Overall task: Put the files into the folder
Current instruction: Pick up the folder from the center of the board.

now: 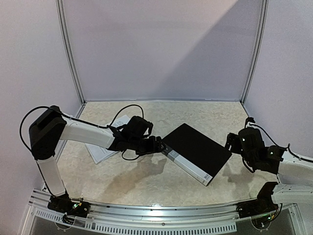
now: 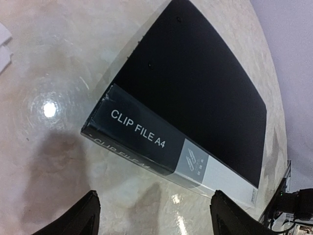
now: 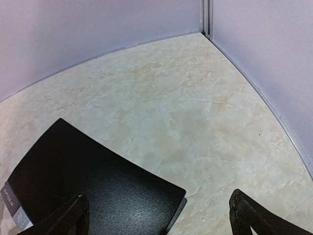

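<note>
In my left wrist view, white letters "CLIP FILE A4" run along the spine strip (image 2: 142,129) of the flat black rectangular folder (image 2: 195,83); smaller print is unreadable.

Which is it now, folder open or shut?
Shut: the folder lies flat on the table, black cover closed, no inner clip showing.

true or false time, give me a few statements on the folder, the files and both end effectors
1. The folder lies closed on the table. True.
2. The files are inside the folder. False: they lie on the table, left of it.
3. The left end effector grips the folder. False: it is open and holds nothing.
4. The right end effector is open. True.
5. The folder's spine reads "CLIP FILE A4". True.
</note>
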{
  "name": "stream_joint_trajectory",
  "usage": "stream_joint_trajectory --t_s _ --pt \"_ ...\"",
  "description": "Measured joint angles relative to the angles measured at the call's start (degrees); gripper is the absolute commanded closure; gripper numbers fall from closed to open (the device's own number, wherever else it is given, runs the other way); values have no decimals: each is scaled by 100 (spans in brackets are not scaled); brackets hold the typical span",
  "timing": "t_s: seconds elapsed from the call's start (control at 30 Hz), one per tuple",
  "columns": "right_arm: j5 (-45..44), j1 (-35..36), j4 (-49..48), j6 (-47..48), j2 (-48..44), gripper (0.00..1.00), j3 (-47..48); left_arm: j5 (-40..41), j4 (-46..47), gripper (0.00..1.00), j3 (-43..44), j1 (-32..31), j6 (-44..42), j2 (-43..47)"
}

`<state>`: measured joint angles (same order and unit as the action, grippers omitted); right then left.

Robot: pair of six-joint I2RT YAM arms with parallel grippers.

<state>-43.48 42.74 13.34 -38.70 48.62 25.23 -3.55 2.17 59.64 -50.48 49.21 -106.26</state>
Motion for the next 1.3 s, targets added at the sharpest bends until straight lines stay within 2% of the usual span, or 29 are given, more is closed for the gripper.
stream_joint_trajectory --t_s 0.17,0.3,0.5,0.6,0.8,0.97,1.17,1.3 --pt "1303 -1191 -96 538 1213 1 575 -125 179 22 4 0 146 -136" --pt "2164 -1847 -282 822 2304 1 992 -240 166 22 136 2 168 -404" --pt "3062 -2365 -697 1158 3182 2 1071 -356 7 22 800 68 116 -966" --pt "3569 -2461 -975 1294 3340 5 1012 -334 -179 23 1202 164 7 -1215" --pt "4734 -2472 -1803 1370 3268 13 203 -195 -754 24 2413 549 -374 -1932" --pt "5657 -2430 -2367 1150 2538 16 -623 -238 -1222 26 3818 828 -772 -2780" --pt "6172 -1593 -2411 562 1416 17 -1423 -588 -1917 27 5982 909 -1287 -4024" --pt "6288 -1099 -2262 138 774 16 -1659 -758 -2275 28 6684 905 -1561 -4385"
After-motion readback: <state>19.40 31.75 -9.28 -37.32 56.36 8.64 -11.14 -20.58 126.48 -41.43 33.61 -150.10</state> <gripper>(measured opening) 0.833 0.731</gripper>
